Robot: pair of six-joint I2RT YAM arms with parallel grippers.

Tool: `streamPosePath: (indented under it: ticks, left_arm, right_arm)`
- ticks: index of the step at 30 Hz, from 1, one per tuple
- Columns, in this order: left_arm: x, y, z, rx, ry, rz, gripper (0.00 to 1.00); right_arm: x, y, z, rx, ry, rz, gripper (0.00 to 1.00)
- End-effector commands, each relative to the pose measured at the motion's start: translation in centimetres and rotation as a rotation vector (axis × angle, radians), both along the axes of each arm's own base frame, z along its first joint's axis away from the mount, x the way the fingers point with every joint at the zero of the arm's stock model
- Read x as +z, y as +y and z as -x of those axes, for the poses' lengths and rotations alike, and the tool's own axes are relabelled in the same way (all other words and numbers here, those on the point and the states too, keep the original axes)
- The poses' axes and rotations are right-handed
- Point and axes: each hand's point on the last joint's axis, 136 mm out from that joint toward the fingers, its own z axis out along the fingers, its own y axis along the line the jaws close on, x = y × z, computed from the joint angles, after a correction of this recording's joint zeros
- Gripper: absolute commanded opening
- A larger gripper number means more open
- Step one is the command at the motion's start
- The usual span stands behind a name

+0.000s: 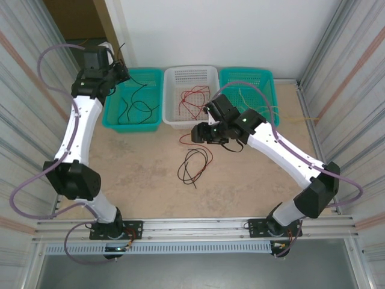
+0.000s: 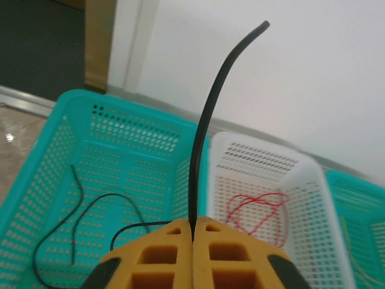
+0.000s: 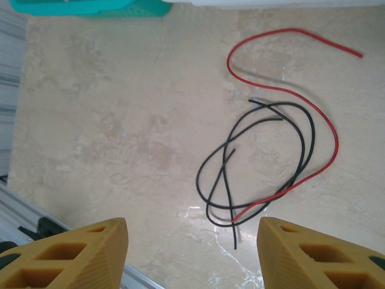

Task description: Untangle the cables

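The left gripper (image 2: 192, 232), pressed together, pinches a black cable (image 2: 207, 114) that rises toward twelve o'clock over the teal basket (image 2: 78, 102). A white basket (image 2: 301, 165) sits at two o'clock. The right gripper (image 3: 192, 226), spread, hovers above the table (image 3: 120, 120), with tangled black and red cables (image 3: 277, 195) at one o'clock.

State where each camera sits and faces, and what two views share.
Top external: above and behind, looking down on the table, left arm and right arm.
Left wrist: on the left arm, facing the teal basket and white basket; left gripper pinches a black cable.
Right wrist: on the right arm, looking down at the cable tangle; right gripper open.
Shared: top, right wrist see the cable tangle.
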Motion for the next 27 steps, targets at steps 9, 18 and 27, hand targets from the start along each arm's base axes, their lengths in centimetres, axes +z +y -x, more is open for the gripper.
streamPosePath:
  ticks: [9,18,27]
  left_arm:
    - [-5.2,1.4,0.8,0.07,0.182,-0.035,0.66]
    - [-2.4,-2.1,8.3,-0.059,0.11,-0.022,0.63]
    - [-3.9,-7.2,17.7,-0.255,0.098,0.024,0.63]
  right_arm:
    - [-8.7,2.1,3.4,0.037,0.231,0.159,0.51]
    - [-14.4,4.5,2.7,0.056,0.297,0.281,0.46]
    - [-19.7,5.2,0.1,0.055,0.352,0.414,0.39]
